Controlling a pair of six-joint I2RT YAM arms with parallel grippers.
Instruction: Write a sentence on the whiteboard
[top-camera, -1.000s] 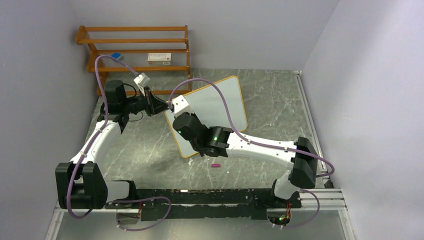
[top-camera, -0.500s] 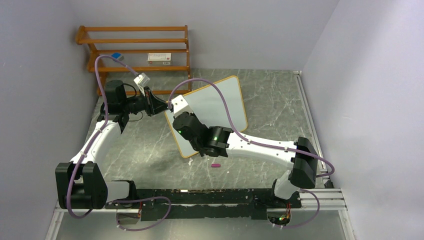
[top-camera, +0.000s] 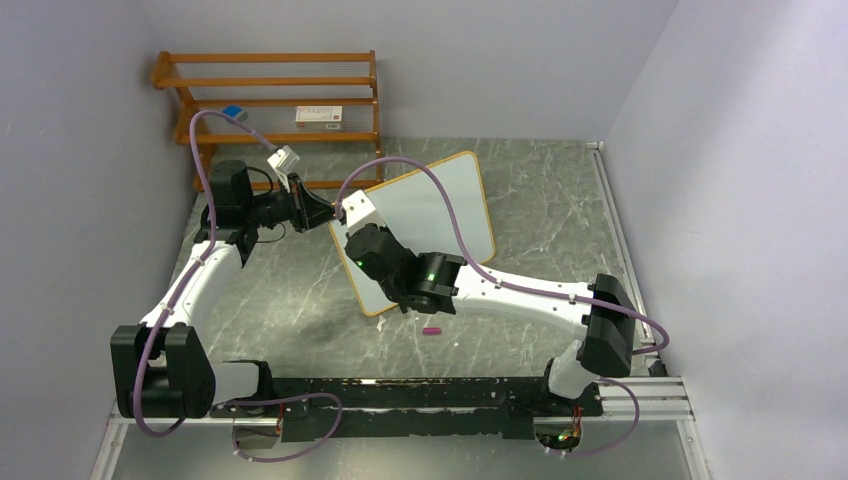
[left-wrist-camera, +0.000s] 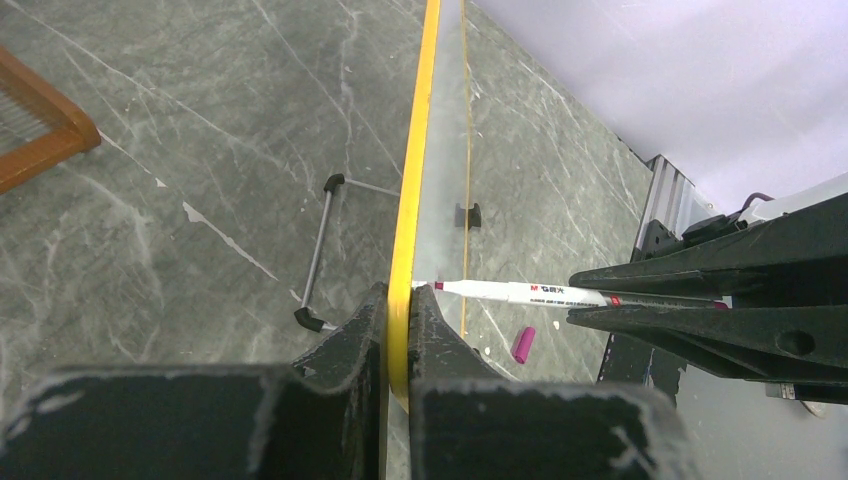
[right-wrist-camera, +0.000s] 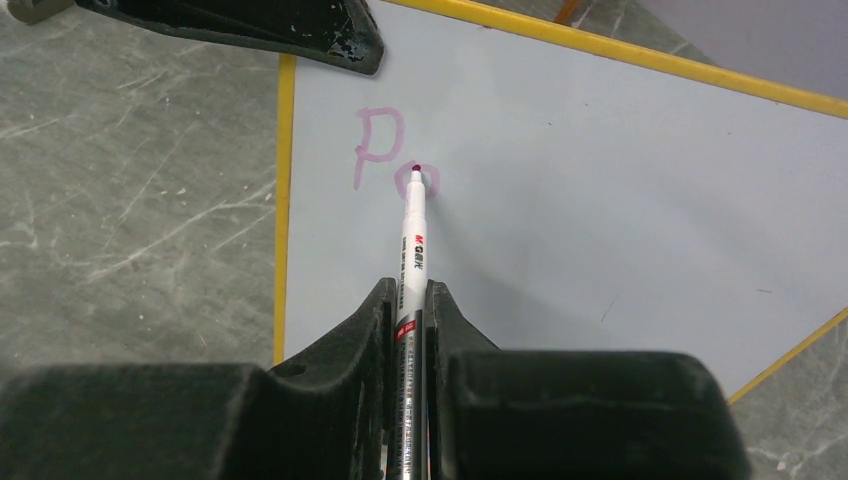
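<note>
The sentence (right-wrist-camera: 385, 150) is just a purple "Po", at the upper left of the right wrist view, on the whiteboard (right-wrist-camera: 620, 210), which stands in the middle of the top view. The marker (right-wrist-camera: 413, 235) tip touches the "o". The right gripper (right-wrist-camera: 409, 300) squeezes the marker; the left gripper (left-wrist-camera: 398, 315) pinches the board's yellow edge (a pink cap (top-camera: 432, 330) lies on the table (top-camera: 560, 200) just below the board).
</note>
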